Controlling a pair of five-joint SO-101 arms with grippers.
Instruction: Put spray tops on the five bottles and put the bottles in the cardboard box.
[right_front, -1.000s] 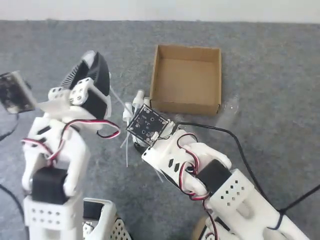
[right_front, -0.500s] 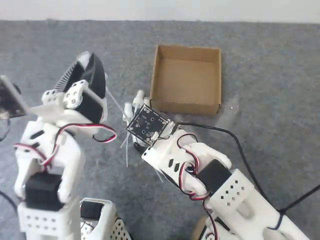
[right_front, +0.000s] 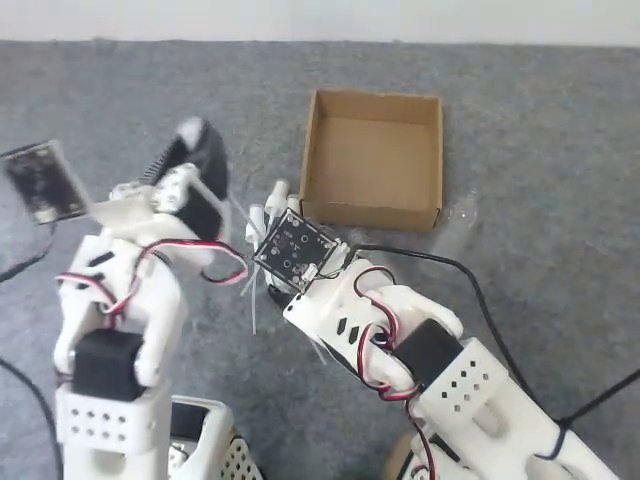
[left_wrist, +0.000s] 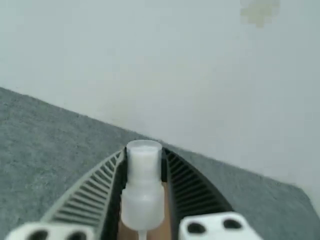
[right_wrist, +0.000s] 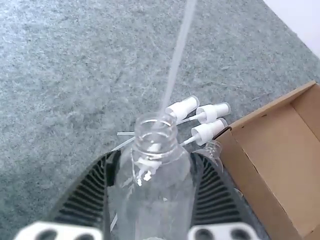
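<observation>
Brown cardboard box (right_front: 368, 214) at far centre. Left wrist: left hand (left_wrist: 143, 152) clenched on white plastic spray top (left_wrist: 143, 187). Right wrist: right hand (right_wrist: 155, 156) gripping clear plastic bottle (right_wrist: 156, 172) near box, thin dip tube (right_wrist: 175, 65) at its mouth. Risk: slightly misaligned, tube skidding off rim.

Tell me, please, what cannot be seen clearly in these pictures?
1. Right wrist view: the bottle in the right gripper is cut off below its shoulder by the edge; a second bottle beside the cardboard box is half hidden behind the gripper.
2. Left wrist view: the edge cuts off the tube of the spray top in the left gripper.
3. High view: the right arm's camera board covers the held bottle.
</observation>
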